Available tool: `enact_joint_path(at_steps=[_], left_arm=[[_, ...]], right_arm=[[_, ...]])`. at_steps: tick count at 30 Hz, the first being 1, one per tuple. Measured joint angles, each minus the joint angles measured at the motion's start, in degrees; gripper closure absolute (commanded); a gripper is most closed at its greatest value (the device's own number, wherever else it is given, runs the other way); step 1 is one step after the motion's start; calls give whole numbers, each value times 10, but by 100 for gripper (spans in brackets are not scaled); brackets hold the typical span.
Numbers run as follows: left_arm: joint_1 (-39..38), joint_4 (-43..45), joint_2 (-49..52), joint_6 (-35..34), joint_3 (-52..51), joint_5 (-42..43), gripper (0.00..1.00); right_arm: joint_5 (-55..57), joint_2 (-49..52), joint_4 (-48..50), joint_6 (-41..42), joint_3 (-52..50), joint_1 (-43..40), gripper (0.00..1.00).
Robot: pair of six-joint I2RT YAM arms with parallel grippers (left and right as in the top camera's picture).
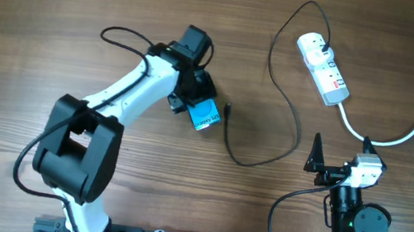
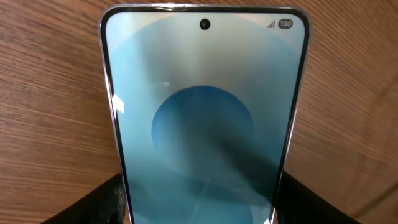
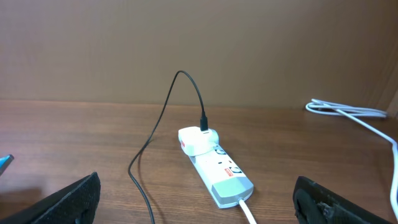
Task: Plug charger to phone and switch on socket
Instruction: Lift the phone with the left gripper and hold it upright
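Overhead: I see left gripper (image 1: 201, 112) clamped on glossy teal phone (image 1: 206, 121), left of rounded white socket (image 1: 323, 67); right gripper (image 1: 340, 152) fingers wide apart near socket's lead end; thin black charger (image 1: 298, 132) plugged into socket.

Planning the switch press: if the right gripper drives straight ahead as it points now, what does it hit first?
Probably the upright back panel, well above the socket; it lies dead ahead between the open jaws. The charger slack passes left of that line. Depth is hard to judge.
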Motion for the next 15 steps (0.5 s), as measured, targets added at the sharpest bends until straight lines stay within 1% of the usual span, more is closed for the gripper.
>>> enact_joint_path(at_steps=[5,7,10,15], left_arm=[[28,0,0,0,0,93,32],[40,2,0,0,0,151,32],[55,24,0,0,-1,252,32],[87,87,0,-5,-2,444,30]], right_arm=[[0,0,0,0,0,0,0],[0,0,0,0,0,0,0],[0,0,0,0,0,0,0],[0,0,0,0,0,0,0]])
